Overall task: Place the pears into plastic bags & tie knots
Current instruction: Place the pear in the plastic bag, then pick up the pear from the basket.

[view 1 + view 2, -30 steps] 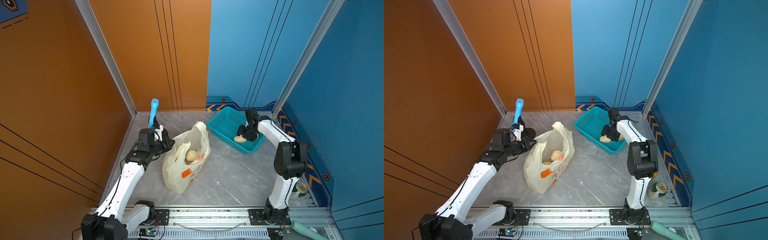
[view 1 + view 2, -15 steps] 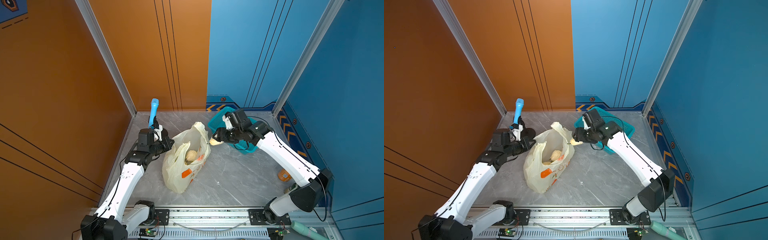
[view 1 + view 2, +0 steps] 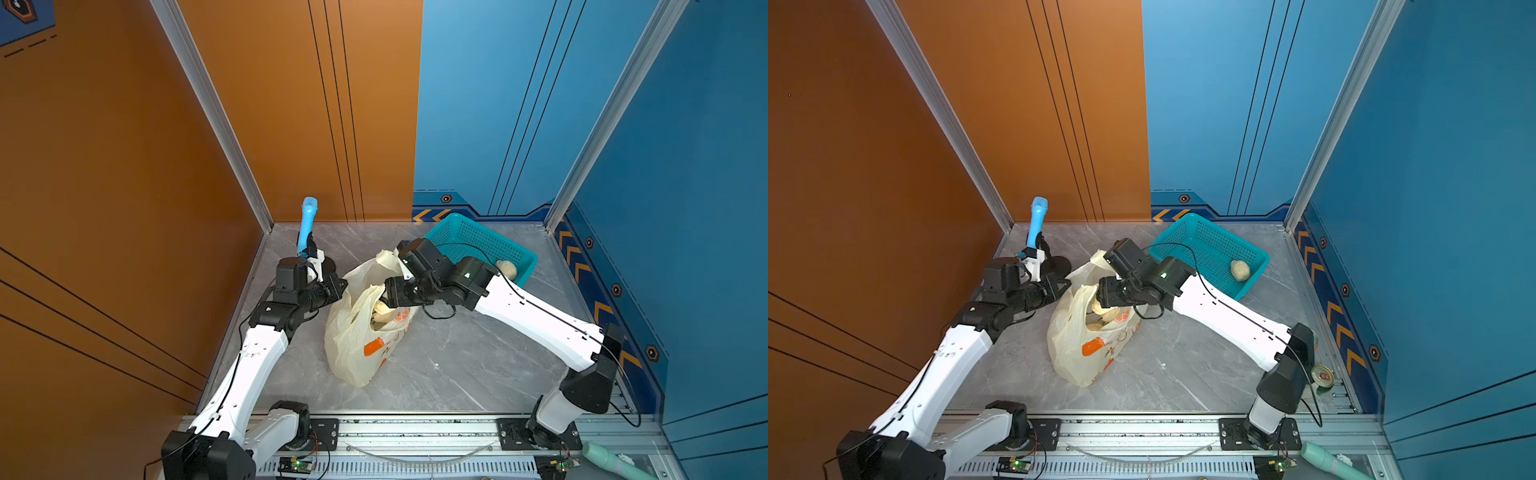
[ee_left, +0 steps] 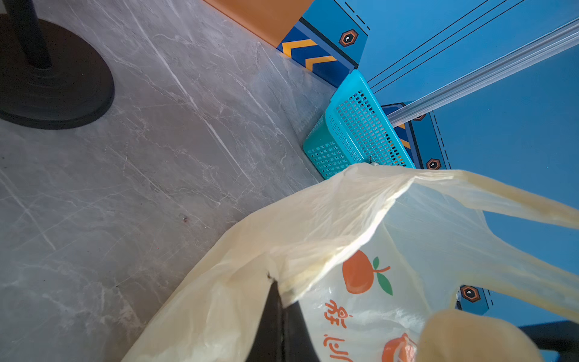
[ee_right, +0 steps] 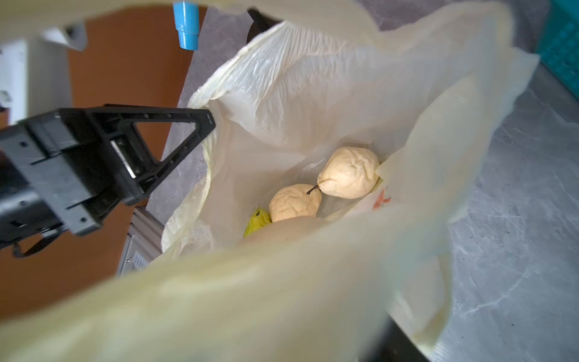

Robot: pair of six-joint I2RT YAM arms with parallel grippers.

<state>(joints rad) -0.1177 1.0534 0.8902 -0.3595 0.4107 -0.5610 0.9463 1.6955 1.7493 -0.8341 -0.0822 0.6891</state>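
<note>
Release of a lumpy cream pear (image 4: 476,338) into the thin translucent pale-yellow carrier bag printed with orange fruit (image 3: 357,345) is judged to be the step in hand. The bag lies on the grey marble bench (image 3: 457,353) with its long axis running from the mouth, up between the two arms, down towards the front rail. Its near rim is pinched in the left claw (image 4: 279,301), whose fingers are pressed together on the film, so the mouth is held lifted and gaping. The right claw (image 3: 1102,297) is poised over that mouth and appears to be clamped on the pear, though the fruit shows only as a blur at the edge of the wrist views. The opening lies straight below this claw, so a plain drop is judged sufficient. Inside, two cream pears (image 5: 347,172) are seen touching, with a lumpy yellow-green pear (image 5: 257,219) half hidden beside them. One more cream pear (image 3: 1239,269) lies in the teal perforated plastic basket (image 3: 1208,245), well apart from the bag and nearer the right arm. No knot has yet been tied; the handles hang loose.
</note>
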